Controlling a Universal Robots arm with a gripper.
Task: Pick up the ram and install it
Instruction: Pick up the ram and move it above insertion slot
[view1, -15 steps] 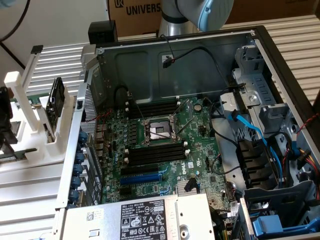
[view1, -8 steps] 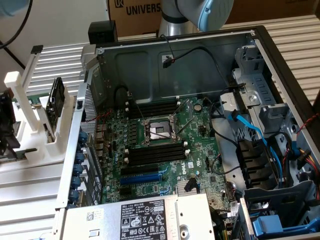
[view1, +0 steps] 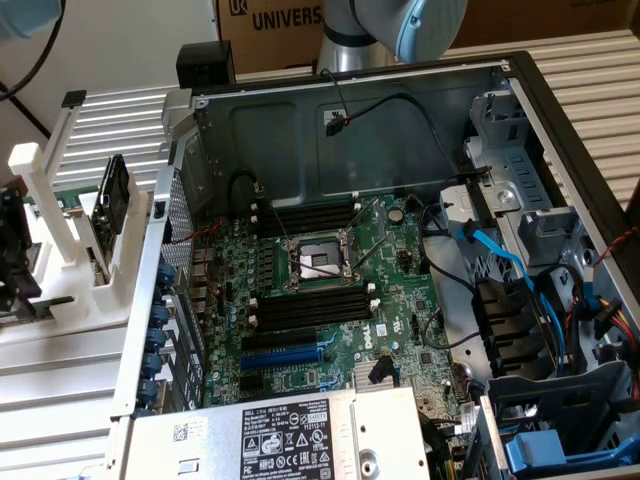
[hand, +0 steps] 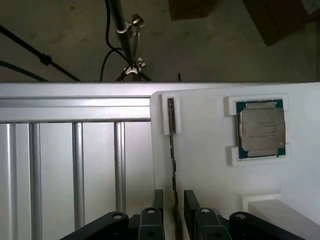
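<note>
Hand (hand: 174, 199): apart, straddling the ram (hand: 172, 145) | ram: on edge in white holder (hand: 205, 165), between the fingers (hand: 191, 201) | handling: likely light, stiff, fragile; pinch flat sides.

1. Counter (view1: 60, 380) (hand: 55, 165): pale ribbed aluminium slats, running across the whole work area.
2. Open PC case (view1: 290, 130) lies flat on it, filling the middle and the ext. view's right; slats show again beyond its far corner.
3. White fixture (view1: 62, 190) (hand: 205, 165) w/ upright posts stands just beside the case, on the ext. view's left; its flat base rests on the slats.
</note>
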